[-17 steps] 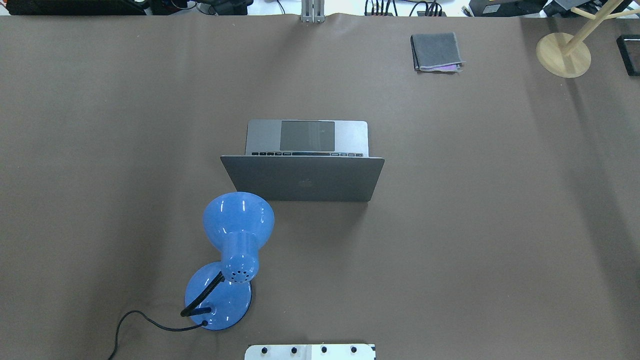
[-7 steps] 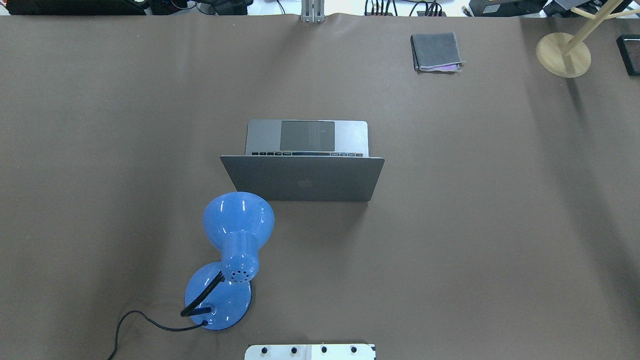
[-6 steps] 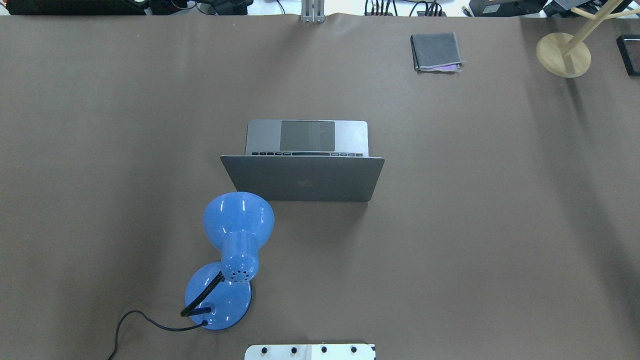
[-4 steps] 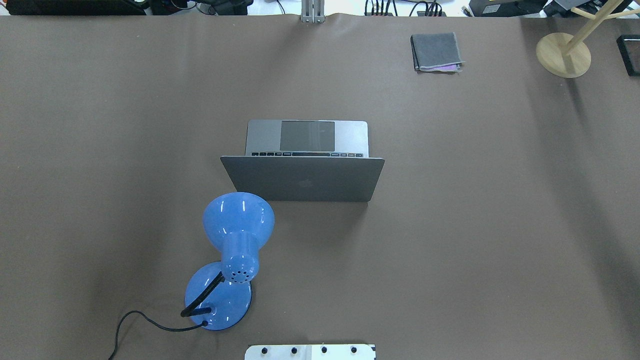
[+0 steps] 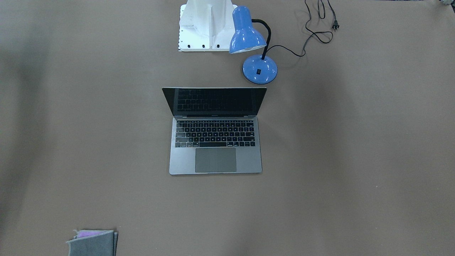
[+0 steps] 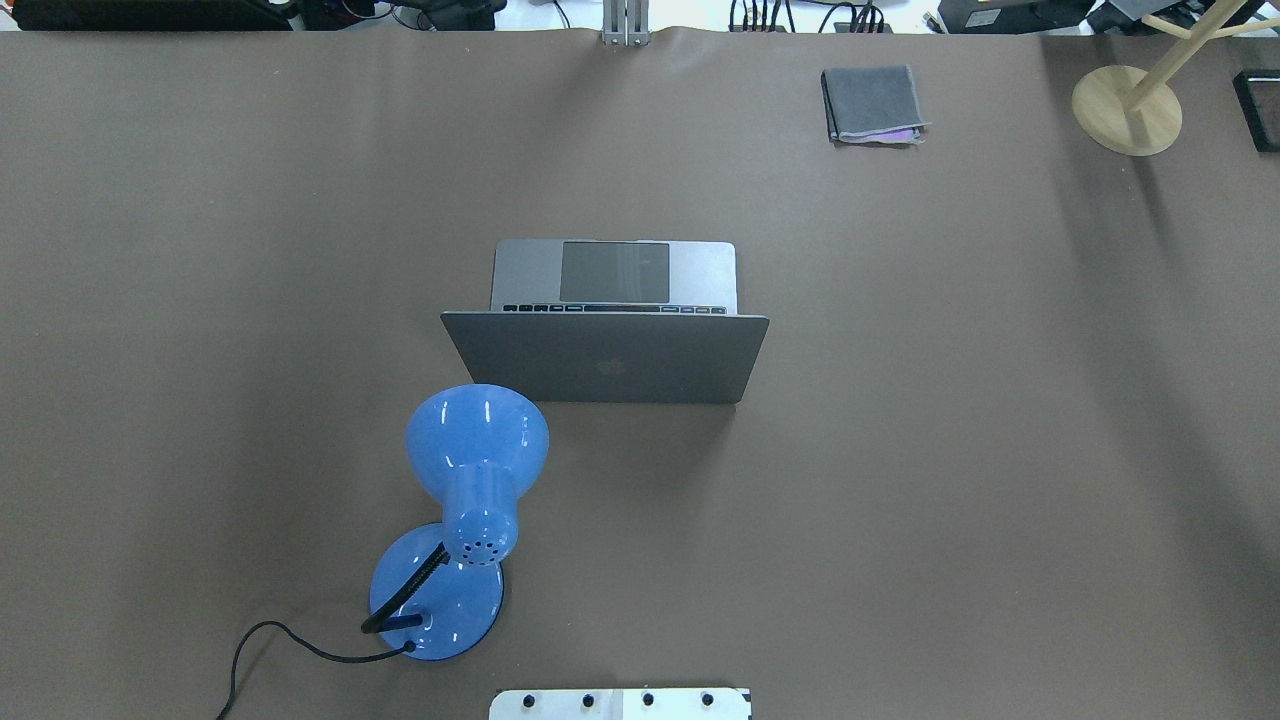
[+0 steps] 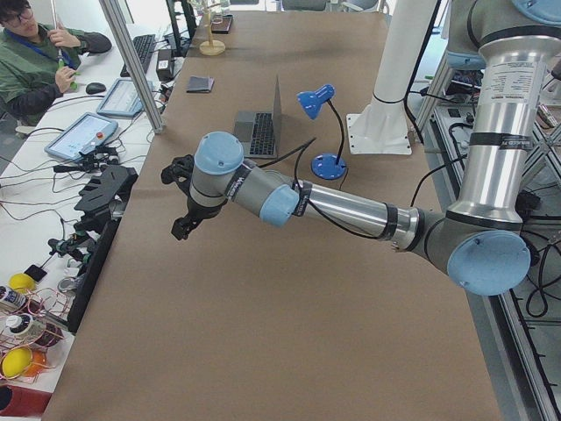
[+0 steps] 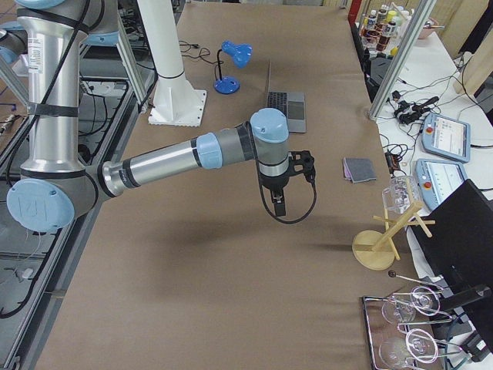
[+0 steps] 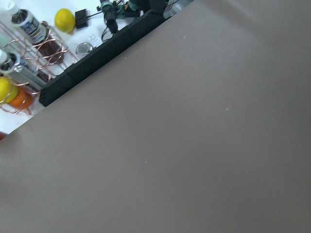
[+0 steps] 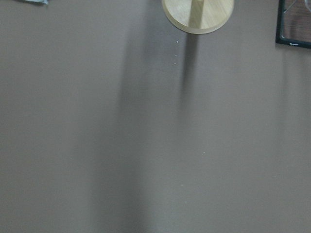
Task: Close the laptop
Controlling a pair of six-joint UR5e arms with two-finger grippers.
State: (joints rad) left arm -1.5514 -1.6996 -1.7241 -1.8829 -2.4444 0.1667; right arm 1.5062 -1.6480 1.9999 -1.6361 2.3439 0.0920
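Laptop point(image 5: 215, 129) sits open at mid-table point(image 6: 200, 250), base flat, lid up. Dark screen + kbd face away from robot; lid back w/ logo faces robot.

Blue desk lamp point(image 6: 478, 490) stands just off laptop's hinge side, toward robot & its left. Shade hangs near lid's corner; front cam shows a gap btwn lamp base and lid. Black cord point(image 5: 316, 30) trails from lamp base away from laptop, plug lying on table. White robot pedestal point(image 5: 204, 25) is behind laptop's lid, beside lamp.

Folded grey cloth point(image 6: 873, 103), purple edge showing, lies beyond laptop's trackpad side, off to robot's right, well apart. Wooden stand point(image 6: 1127, 108) is further to robot's right than cloth.

Left gripper point(image 7: 182, 224) hangs over bare table well off laptop's robot-left side, pointing down. Side cam only, so can't tell if fingers are wide or narrow. Right gripper point(image 8: 278, 204) hangs over table well off laptop's robot-right side, pointing down. Its spread can't be told either.
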